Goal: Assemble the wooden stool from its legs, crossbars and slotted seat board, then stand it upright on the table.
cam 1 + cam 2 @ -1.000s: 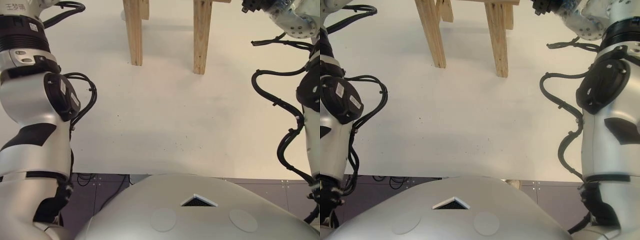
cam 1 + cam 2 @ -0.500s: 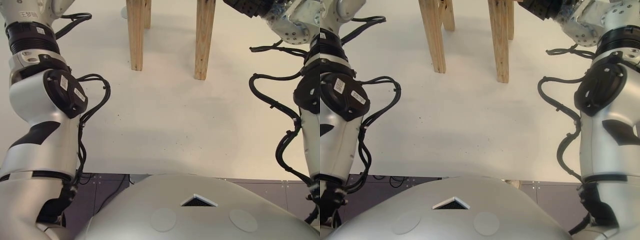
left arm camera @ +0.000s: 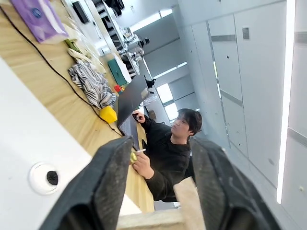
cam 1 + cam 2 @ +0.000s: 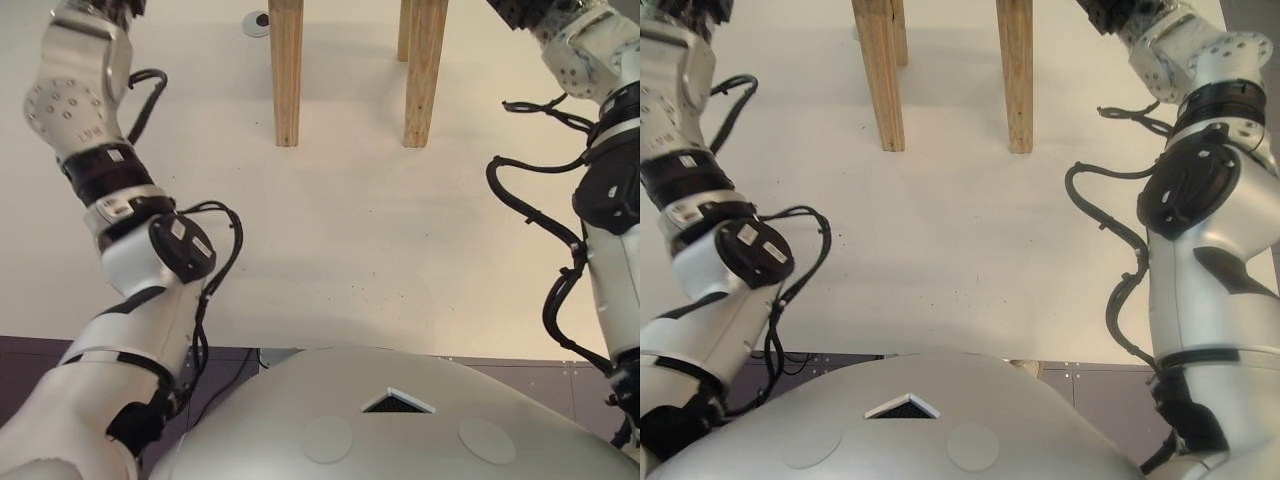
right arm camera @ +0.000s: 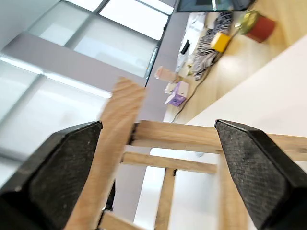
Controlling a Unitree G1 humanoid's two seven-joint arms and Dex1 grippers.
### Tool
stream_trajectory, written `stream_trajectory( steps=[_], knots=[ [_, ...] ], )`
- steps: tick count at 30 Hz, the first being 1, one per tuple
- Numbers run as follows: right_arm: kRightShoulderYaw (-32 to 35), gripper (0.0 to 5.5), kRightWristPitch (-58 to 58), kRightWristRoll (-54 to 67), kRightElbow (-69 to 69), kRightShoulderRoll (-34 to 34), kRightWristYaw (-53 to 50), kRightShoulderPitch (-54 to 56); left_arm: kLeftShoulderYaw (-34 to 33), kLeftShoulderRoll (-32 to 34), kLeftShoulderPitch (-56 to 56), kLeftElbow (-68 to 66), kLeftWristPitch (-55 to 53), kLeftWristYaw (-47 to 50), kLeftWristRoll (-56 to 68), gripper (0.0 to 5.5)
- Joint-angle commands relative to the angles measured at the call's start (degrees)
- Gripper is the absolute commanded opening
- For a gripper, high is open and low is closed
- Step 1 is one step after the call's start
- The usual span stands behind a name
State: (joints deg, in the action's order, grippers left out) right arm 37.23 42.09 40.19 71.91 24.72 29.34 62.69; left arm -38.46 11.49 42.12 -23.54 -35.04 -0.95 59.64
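Note:
The wooden stool stands upright on the white table (image 4: 350,230). Its two near legs (image 4: 286,80) (image 4: 424,80) rest their feet on the tabletop, and the seat is cut off above the head views. In the left wrist view my left gripper (image 3: 160,153) is open, with a pale wooden part of the stool (image 3: 158,219) low between its dark fingers (image 3: 103,191). My right gripper (image 5: 158,129) is open wide beside the stool. A leg (image 5: 112,139) and the crossbars (image 5: 172,136) show between its fingers (image 5: 261,167), which do not touch them.
A round cable hole (image 4: 257,22) lies in the table, left of the stool. The table's front edge (image 4: 330,345) runs close to me. Past the white table stands a wooden desk (image 3: 62,108) with cloth, boxes and cables on it.
My left arm has drawn back toward me and to the right. The stool's legs have straightened and shifted slightly right. My right wrist has moved down and to the right.

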Motion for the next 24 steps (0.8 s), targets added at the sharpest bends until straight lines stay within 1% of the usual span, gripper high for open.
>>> stream_trajectory(
  steps=[1,3,5,7,10,11,12,14,15,16,19,21,23,24],
  knots=[
    [0.56,4.34,-6.93,-0.75,-2.34,-3.4,-3.68,-1.97,3.7,-4.47,-7.87,9.2,2.35,2.0,-3.77,1.52],
    [-2.04,4.34,-16.69,-4.89,-6.15,-4.9,-6.7,-5.54,8.19,-5.51,-12.27,13.31,4.55,1.4,-9.03,1.17],
    [-7.44,4.0,-26.3,-11.85,-20.89,-7.83,-11.0,-14.31,13.35,-6.63,-18.81,18.54,7.16,1.6,-15.78,0.81],
    [-11.48,3.67,-29.56,-16.89,-35.45,-10.98,-16.04,-23.45,17.22,-7.71,-24.82,22.91,10.25,1.93,-21.43,0.54],
    [-17.7,3.17,-31.21,-24.24,-54.39,-15.15,-22.88,-38.05,21.84,-9.9,-31.34,26.28,15.13,2.33,-28.49,0.1],
    [-20.14,2.92,-31.28,-26.49,-59.6,-16.22,-23.97,-42.07,23.08,-10.96,-32.5,26.69,16.29,2.65,-29.98,0.0],
    [-22.42,2.79,-31.21,-28.1,-63.57,-16.85,-24.48,-44.89,24.14,-12.0,-33.31,27.08,17.23,2.85,-31.01,0.0],
    [-26.4,2.46,-31.01,-30.81,-68.31,-17.26,-24.62,-47.52,26.66,-13.8,-34.14,27.16,19.19,2.58,-33.08,0.0],
    [-27.49,2.2,-30.71,-31.7,-69.61,-17.31,-24.89,-47.91,27.53,-14.54,-33.96,26.61,20.14,2.52,-34.08,0.0],
    [-27.99,2.09,-30.3,-32.27,-70.49,-17.28,-25.32,-47.92,28.22,-15.14,-32.91,25.63,21.31,2.6,-35.24,0.0],
    [-28.18,1.53,-30.08,-32.73,-71.12,-17.0,-25.93,-47.45,30.25,-15.16,-29.32,22.66,24.63,1.92,-38.75,0.0],
    [-28.83,1.19,-30.53,-32.71,-70.52,-16.94,-25.67,-46.55,30.74,-15.09,-28.62,21.24,26.58,1.36,-40.14,0.0],
    [-29.3,0.68,-31.1,-32.59,-70.41,-17.19,-25.48,-46.04,31.06,-14.88,-28.67,19.79,28.11,0.34,-41.07,0.0],
    [-29.4,0.54,-31.3,-32.57,-70.48,-17.4,-25.51,-46.18,31.28,-14.86,-28.72,19.56,28.43,-0.03,-41.33,0.0]
  ],
)
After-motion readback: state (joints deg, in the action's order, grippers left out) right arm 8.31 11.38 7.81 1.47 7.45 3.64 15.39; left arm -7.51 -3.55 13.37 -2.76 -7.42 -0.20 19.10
